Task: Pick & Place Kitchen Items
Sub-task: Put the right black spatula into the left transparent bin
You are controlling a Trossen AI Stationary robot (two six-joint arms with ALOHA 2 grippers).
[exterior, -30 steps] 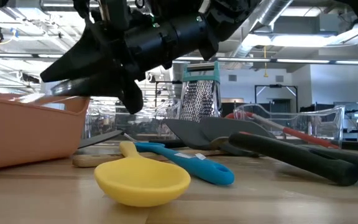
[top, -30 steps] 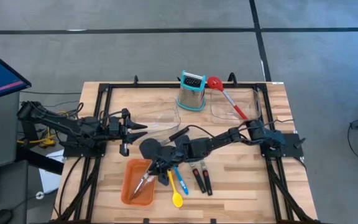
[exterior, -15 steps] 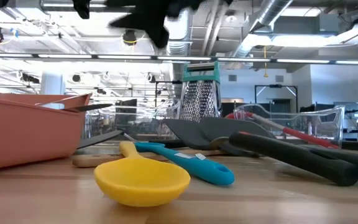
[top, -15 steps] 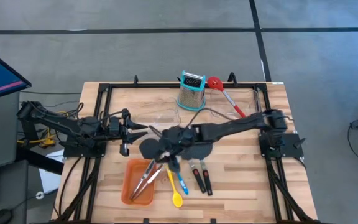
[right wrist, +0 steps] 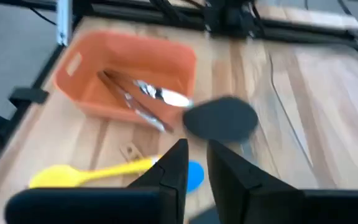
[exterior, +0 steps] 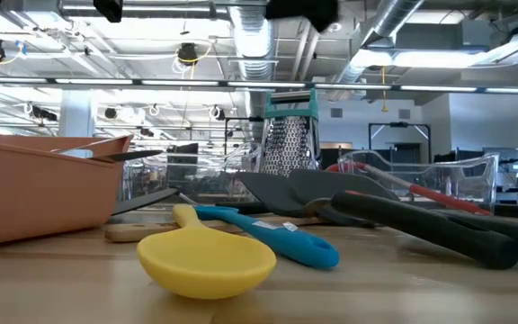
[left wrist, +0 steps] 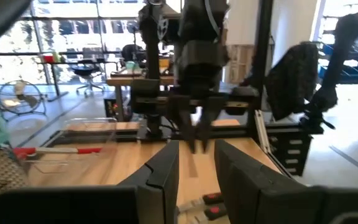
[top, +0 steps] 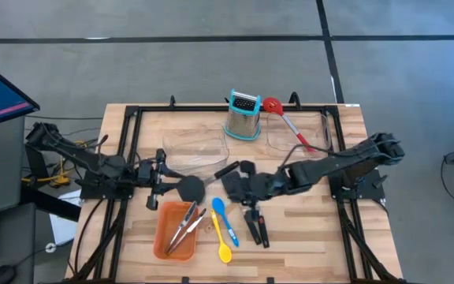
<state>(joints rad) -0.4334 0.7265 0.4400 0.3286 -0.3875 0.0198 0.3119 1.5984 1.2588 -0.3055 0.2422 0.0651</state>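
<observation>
Grey floor [top: 211, 63] is surrounding the wooden table [top: 306, 252]; ceiling ducts [exterior: 250, 45] and strip lights [exterior: 457, 87] are hanging above it.

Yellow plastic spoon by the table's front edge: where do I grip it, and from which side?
Take the yellow plastic spoon by the middle of its thin handle, coming straight down with the jaws across it. Its bowl is wide and rounded, poor to pinch; the handle lies flat. The blue plastic spoon lies close alongside on the right arm's side, so probably keep the jaws narrow.
</observation>
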